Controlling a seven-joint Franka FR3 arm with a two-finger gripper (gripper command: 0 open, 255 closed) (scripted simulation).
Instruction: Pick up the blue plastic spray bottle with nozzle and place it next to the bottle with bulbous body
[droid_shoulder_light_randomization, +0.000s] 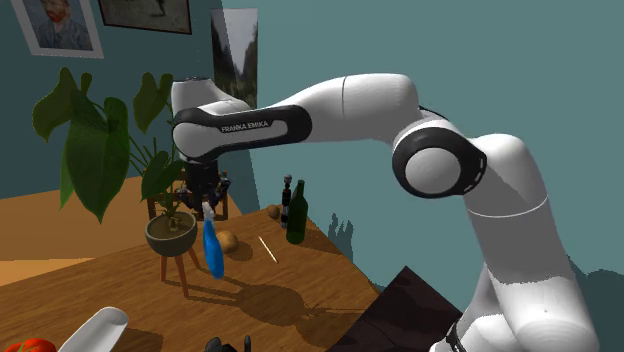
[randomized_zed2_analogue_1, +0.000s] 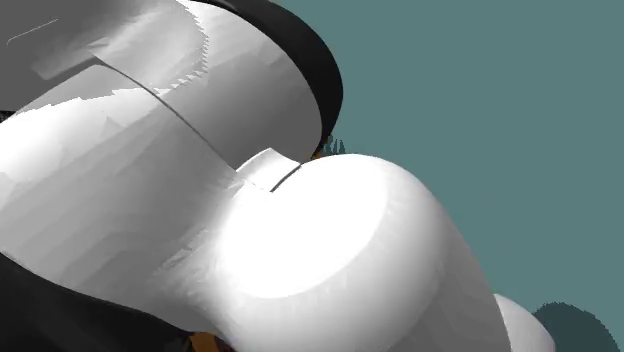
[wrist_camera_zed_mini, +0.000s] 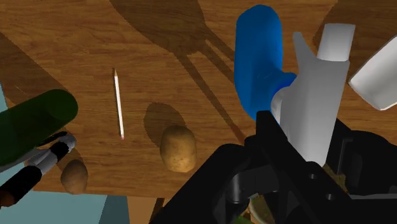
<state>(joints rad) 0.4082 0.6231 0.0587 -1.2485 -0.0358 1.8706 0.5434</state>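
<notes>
The blue spray bottle (droid_shoulder_light_randomization: 212, 248) hangs body-down from my gripper (droid_shoulder_light_randomization: 205, 200), which is shut on its pale grey nozzle head. It looks lifted a little off the wooden table (droid_shoulder_light_randomization: 300, 290). In the wrist view the blue body (wrist_camera_zed_mini: 257, 60) points away from the gripper (wrist_camera_zed_mini: 298, 153), and the grey nozzle (wrist_camera_zed_mini: 312, 108) sits clasped between the black fingers. A tall green bottle (droid_shoulder_light_randomization: 296, 213) stands to the shoulder view's right of the spray bottle, with a smaller dark bottle (droid_shoulder_light_randomization: 285, 203) beside it. The green bottle (wrist_camera_zed_mini: 32, 124) also shows in the wrist view.
A potted plant (droid_shoulder_light_randomization: 172, 232) on a small legged stand is close beside the spray bottle. Two potatoes (wrist_camera_zed_mini: 177, 147) (wrist_camera_zed_mini: 74, 175) and a thin white pencil (wrist_camera_zed_mini: 118, 103) lie on the table. A white dish (droid_shoulder_light_randomization: 95, 330) sits at the near edge. White arm shells (randomized_zed2_analogue_1: 300, 230) crowd the second exterior view.
</notes>
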